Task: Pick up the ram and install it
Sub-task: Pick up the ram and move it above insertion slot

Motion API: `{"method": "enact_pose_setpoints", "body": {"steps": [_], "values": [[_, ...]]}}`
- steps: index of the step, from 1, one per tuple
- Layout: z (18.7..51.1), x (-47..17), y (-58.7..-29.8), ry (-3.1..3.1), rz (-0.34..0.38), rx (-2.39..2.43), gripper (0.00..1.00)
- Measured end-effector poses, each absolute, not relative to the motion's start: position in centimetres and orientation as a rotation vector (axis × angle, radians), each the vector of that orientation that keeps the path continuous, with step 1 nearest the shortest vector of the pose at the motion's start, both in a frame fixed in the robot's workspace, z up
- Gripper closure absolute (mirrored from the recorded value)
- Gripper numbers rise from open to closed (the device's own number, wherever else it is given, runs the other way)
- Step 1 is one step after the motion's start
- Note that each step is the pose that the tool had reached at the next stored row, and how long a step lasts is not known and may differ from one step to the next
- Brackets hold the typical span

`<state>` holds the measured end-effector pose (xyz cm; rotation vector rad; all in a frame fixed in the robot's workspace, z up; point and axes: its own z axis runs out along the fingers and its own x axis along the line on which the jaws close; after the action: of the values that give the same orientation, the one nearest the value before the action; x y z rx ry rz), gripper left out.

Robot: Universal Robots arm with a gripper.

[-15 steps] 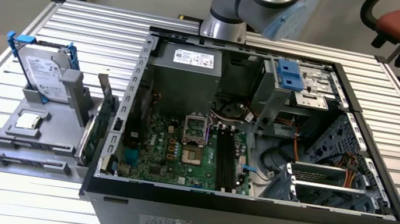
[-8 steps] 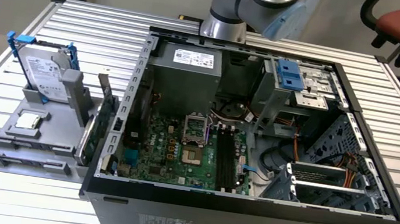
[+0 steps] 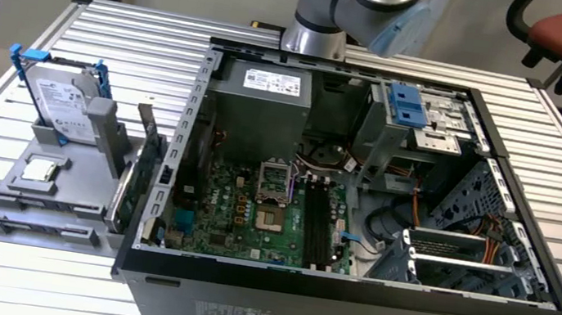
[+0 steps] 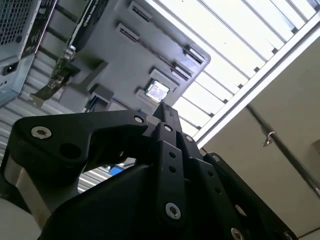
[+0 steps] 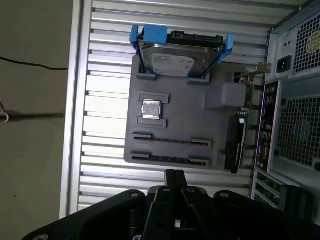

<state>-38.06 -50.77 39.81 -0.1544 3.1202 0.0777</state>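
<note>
Exterior view: an open computer case (image 3: 349, 303) lies on the slatted metal tabletop (image 3: 134, 29), motherboard (image 3: 240, 214) facing up, with your robot arm (image 3: 358, 3) rising behind it.
Claw: in the first wrist view your claw (image 5: 174, 173) hangs above the tabletop, clenched, fingertips pressed together with nothing between them.
Tray: a gray tray (image 5: 200, 125) sits just beside the case, on the exterior view's left.
Ram: the ram (image 5: 170, 159) shows edge-on as a thin dark strip in the tray's long slot nearest your claw, out of your grip.
Slots: the motherboard's black slots (image 3: 318, 225) run side by side near the case's middle.
Also on the tray: a hard drive (image 5: 172, 62) in a blue frame, a square chip (image 5: 151, 109) and an upright card (image 5: 235, 145) along the edge toward the case.
</note>
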Motion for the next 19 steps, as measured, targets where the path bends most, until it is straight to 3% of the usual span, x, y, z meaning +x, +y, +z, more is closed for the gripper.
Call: {"method": "enact_pose_setpoints", "body": {"steps": [19], "values": [[39.80, -38.06, -50.77, 3.061, 0.081, -0.663, 1.00]]}}
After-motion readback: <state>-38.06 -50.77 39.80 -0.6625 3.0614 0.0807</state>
